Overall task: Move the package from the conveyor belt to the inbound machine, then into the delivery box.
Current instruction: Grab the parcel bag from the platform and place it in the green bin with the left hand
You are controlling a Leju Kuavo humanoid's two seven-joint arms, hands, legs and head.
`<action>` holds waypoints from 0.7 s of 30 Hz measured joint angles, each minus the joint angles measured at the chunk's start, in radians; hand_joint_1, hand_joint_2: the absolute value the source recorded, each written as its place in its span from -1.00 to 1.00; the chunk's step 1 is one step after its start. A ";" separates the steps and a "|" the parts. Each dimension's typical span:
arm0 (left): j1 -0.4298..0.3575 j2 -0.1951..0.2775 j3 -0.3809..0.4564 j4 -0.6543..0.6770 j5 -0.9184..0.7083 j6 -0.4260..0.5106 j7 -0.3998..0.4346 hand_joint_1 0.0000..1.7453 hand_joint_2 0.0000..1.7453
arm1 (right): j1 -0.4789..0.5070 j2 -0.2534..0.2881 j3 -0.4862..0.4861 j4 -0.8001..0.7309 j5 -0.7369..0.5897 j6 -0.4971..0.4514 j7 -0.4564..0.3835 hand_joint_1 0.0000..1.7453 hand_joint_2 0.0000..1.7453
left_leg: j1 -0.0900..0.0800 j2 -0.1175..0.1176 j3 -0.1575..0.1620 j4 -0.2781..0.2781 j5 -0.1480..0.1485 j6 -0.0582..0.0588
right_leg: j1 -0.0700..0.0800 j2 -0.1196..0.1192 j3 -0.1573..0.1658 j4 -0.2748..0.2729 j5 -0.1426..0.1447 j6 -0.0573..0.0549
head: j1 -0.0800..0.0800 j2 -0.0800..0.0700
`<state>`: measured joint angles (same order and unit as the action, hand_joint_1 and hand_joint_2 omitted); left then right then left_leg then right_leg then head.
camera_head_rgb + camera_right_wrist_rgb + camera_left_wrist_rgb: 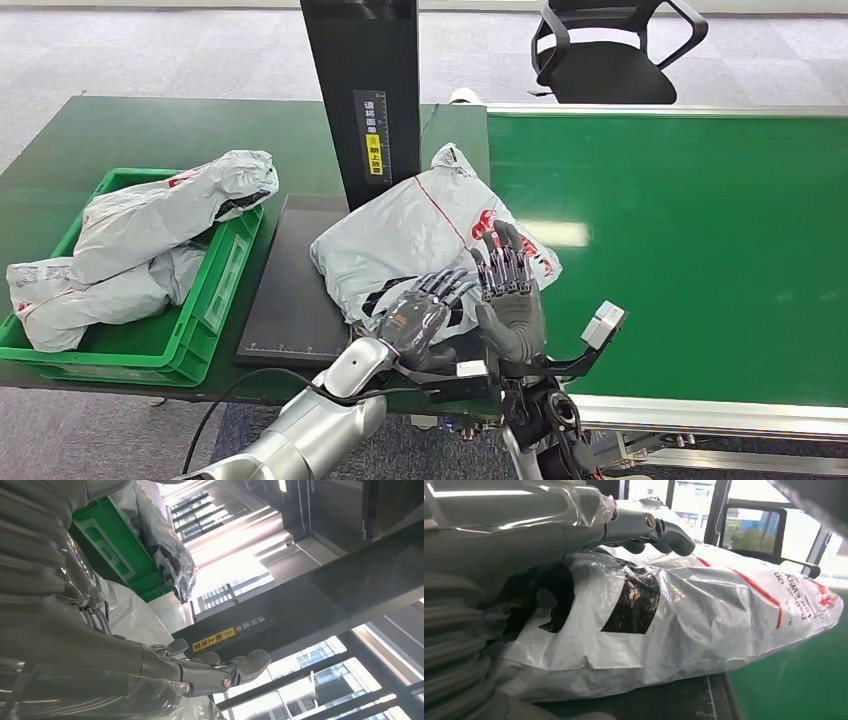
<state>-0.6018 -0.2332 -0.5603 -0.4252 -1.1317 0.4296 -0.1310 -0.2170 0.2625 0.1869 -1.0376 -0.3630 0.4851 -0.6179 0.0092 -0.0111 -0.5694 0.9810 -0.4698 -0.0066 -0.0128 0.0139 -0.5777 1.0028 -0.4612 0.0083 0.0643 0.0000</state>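
Package: the grey poly mailer lies across the black scanner platform and the belt edge.
Left hand: fingers spread, resting on its near edge.
Right hand: released, flat against it.
Left to do: green crate.

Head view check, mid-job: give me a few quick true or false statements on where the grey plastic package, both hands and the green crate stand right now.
1. The grey plastic package lies partly on the black scanner platform. True.
2. The green plastic crate is empty. False: it holds grey bags.
3. The left hand rests on the package. True.
4. The right hand is over the crate. False: it is at the package's near edge.
5. The green conveyor belt carries several parcels. False: none show.
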 joint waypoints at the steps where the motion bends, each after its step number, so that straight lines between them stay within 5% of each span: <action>1: -0.002 0.000 0.001 0.005 0.001 0.000 0.000 0.30 1.00 | 0.002 0.000 0.000 -0.002 0.000 -0.001 0.000 -1.00 1.00 | 0.000 0.000 0.000 0.000 0.000 0.000 | 0.000 0.000 0.000 0.000 0.000 0.000 | 0.000 0.000; 2: -0.003 0.001 0.002 0.009 0.003 0.001 0.000 0.51 1.00 | 0.004 0.000 0.000 -0.004 0.000 -0.002 0.000 -1.00 1.00 | 0.000 0.000 0.000 0.000 0.000 0.000 | 0.000 0.000 0.000 0.000 0.000 0.000 | 0.000 0.000; 6: -0.003 0.005 0.006 0.019 0.011 0.015 0.000 0.55 1.00 | 0.005 0.000 0.001 -0.004 -0.002 -0.002 -0.006 -1.00 1.00 | 0.000 0.000 0.000 0.000 0.000 0.000 | 0.000 0.000 0.000 0.000 0.000 0.000 | 0.000 0.000; 13: -0.003 0.014 0.011 0.023 0.019 0.032 -0.014 0.94 1.00 | 0.005 0.000 0.001 -0.004 -0.005 -0.003 -0.009 -1.00 1.00 | 0.000 0.000 0.000 0.000 0.000 0.000 | 0.000 0.000 0.000 0.000 0.000 0.000 | 0.000 0.000; 21: 0.007 0.017 0.042 0.008 0.073 0.113 -0.096 0.94 1.00 | 0.015 -0.001 0.001 -0.007 -0.008 -0.012 -0.007 -1.00 1.00 | 0.000 0.000 0.000 0.000 0.000 0.000 | 0.000 0.000 0.000 0.000 0.000 0.000 | 0.000 0.000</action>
<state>-0.5946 -0.2163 -0.5183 -0.4171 -1.0588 0.5422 -0.2267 -0.2018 0.2612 0.1883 -1.0449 -0.3705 0.4730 -0.6252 0.0092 -0.0111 -0.5695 0.9810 -0.4699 -0.0066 -0.0128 0.0139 -0.5778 1.0029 -0.4612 0.0083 0.0643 0.0000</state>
